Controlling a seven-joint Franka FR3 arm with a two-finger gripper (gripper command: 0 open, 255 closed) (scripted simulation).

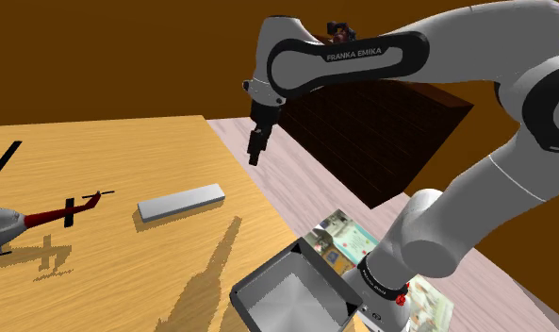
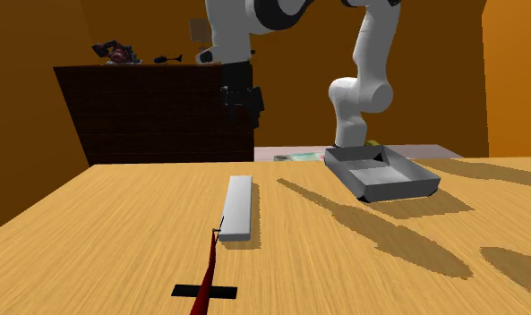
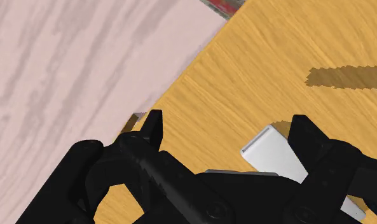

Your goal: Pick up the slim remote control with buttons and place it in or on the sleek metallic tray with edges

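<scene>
The arm is at the approach step, and nothing is picked up yet. In the shoulder view the gripper (image 1: 258, 148) hangs in the upper middle of the frame, well above the wooden table (image 1: 126, 151) and near its far edge. Its claw is open and empty: in the wrist view the two black fingers (image 3: 154, 124) stand apart with bare wood between them.

The remote (image 1: 181, 202) lies flat on the table, left of centre in the shoulder view. It is drawn as a plain pale grey slab, and no buttons can be made out on it. In the second exterior view the remote (image 2: 238, 206) sits at mid-frame, running lengthwise away from the camera, below the gripper (image 2: 241, 107). In the wrist view one end of the remote (image 3: 269, 153) shows just beside one finger, probably far below it rather than touching.

The tray (image 1: 266, 270) rests at the lower middle of the shoulder view, by the arm's base. In the second exterior view the tray (image 2: 398, 188) sits right of centre, well apart from the remote.

The next move likely calls for centring the claw over the slab, turning the fingers to span its narrow width, and then lowering straight down. A toy helicopter (image 1: 8, 226) at the left edge sits clear of that path.
</scene>
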